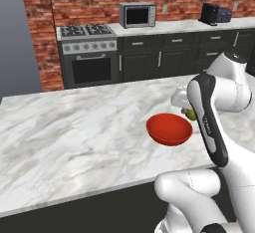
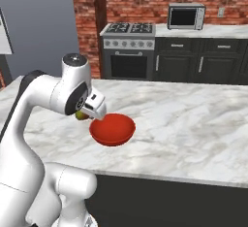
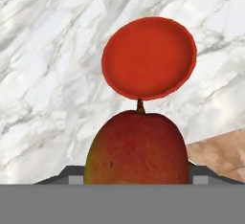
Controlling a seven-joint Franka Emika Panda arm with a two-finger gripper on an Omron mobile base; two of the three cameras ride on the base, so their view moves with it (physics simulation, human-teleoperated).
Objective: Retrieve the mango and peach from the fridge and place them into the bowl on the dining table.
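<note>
My gripper (image 1: 187, 110) is shut on the mango (image 3: 138, 149), a red-blushed oval fruit with a yellow-green edge, which bulges between the fingers in the hand view. It hangs in the air just short of the empty glossy red bowl (image 1: 169, 129), on the side nearest the arm. That bowl (image 3: 149, 58) sits on the white marble dining table (image 1: 74, 132). In the right base view the mango (image 2: 80, 116) peeks out beside the gripper (image 2: 85, 113), left of the bowl (image 2: 112, 129). The peach and the fridge are out of view.
Behind the table stand a stove (image 1: 88, 58), dark cabinets (image 1: 164, 55), a microwave (image 1: 137, 15) and a toaster (image 1: 215, 14) against a brick wall. The table's near edge and wooden floor (image 3: 220, 151) lie close beside the gripper.
</note>
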